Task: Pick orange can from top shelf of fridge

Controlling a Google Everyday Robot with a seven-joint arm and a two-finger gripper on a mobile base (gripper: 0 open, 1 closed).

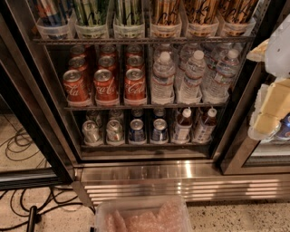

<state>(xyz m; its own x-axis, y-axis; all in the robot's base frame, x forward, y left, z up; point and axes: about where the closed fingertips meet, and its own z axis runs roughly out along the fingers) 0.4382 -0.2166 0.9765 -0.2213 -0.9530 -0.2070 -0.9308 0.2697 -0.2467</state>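
Note:
The fridge (181, 179) stands open in front of me, with a ribbed steel base. Its top shelf (145, 41) is a dark wire rack along the top edge of the camera view, carrying clear tubs of tall cans. Orange cans (201, 11) with dark streaks fill the three right-hand tubs; only their lower parts show. Green-and-white striped cans (93, 11) stand in tubs to their left. My gripper (268, 111), cream and white, hangs at the right edge in front of the fridge's right frame, below and to the right of the orange cans and apart from them.
Red cola cans (106, 84) and water bottles (195, 74) fill the middle shelf. Small cans and bottles (136, 129) sit on the bottom shelf. A clear plastic bin (145, 215) lies on the floor in front. Cables (18, 145) trail at left beside the dark door frame (27, 108).

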